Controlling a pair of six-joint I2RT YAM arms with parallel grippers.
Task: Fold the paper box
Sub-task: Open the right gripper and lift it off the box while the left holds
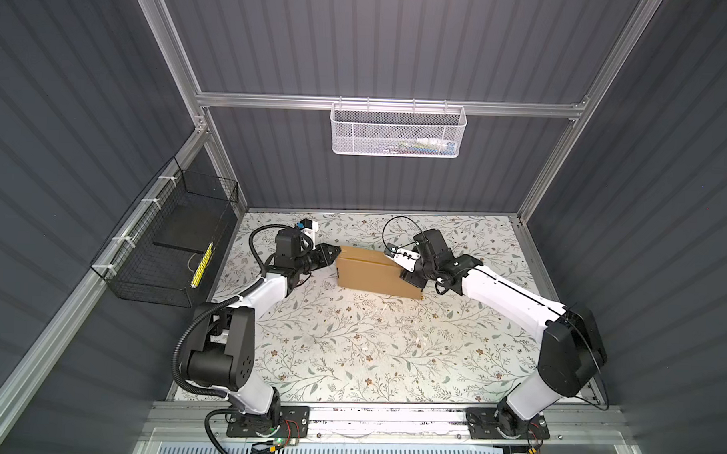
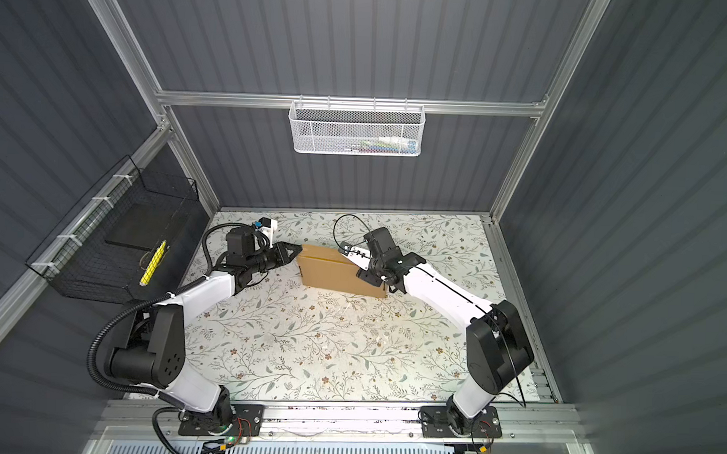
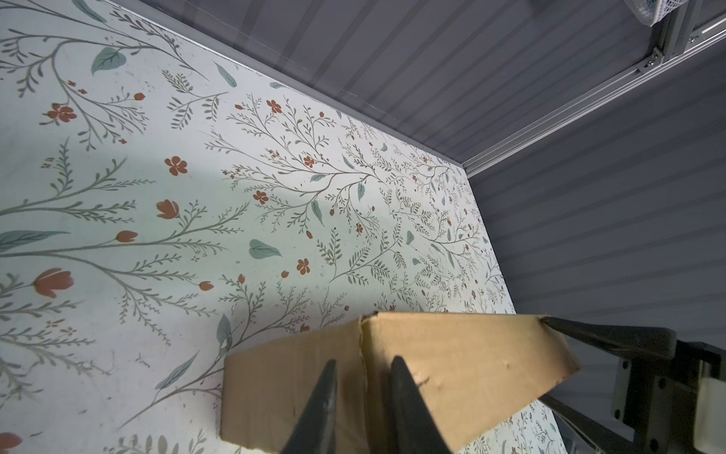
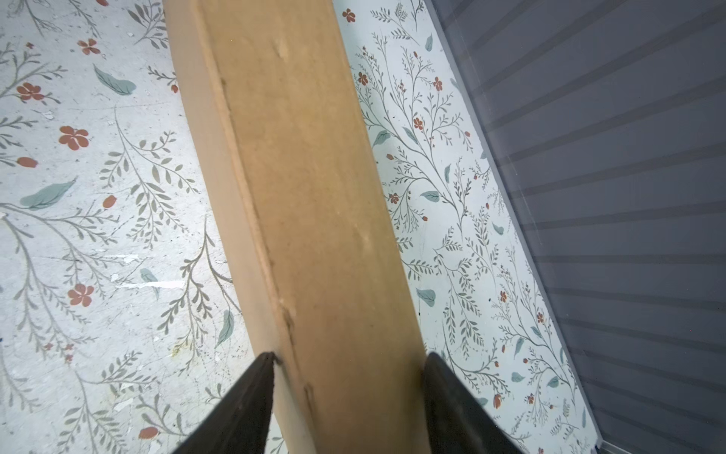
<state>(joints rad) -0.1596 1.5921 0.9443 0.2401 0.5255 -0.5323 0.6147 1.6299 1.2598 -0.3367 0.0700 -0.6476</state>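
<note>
From my console, in both top views, the box [image 1: 370, 272] [image 2: 335, 270] stands on one long edge on the table [image 1: 349, 352], folded into a slab, toward 12 o'clock of the table's middle. Its broad brown face looks toward 6 o'clock.

The right gripper [image 1: 400, 269] is at the box's 3 o'clock end. In the right wrist view I see this gripper [image 4: 349, 353] straddling the slab's thickness, one of its fingers [image 4: 251, 393] at each broad side. It is opening, not clamped on the box.

The left gripper [image 1: 334, 252] meets the 9 o'clock end, its tip touching the cardboard. In the left wrist view the gripper [image 3: 363, 359] shows two dark fingers [image 3: 408, 393] close together, with a narrow gap between them. They lie over a corner crease of the box. I cannot tell whether they pinch cardboard or only rest against it.

A white basket [image 1: 398, 129] hangs on the wall at 12 o'clock. A black basket [image 1: 170, 246] hangs at 9 o'clock, well apart from the box.
</note>
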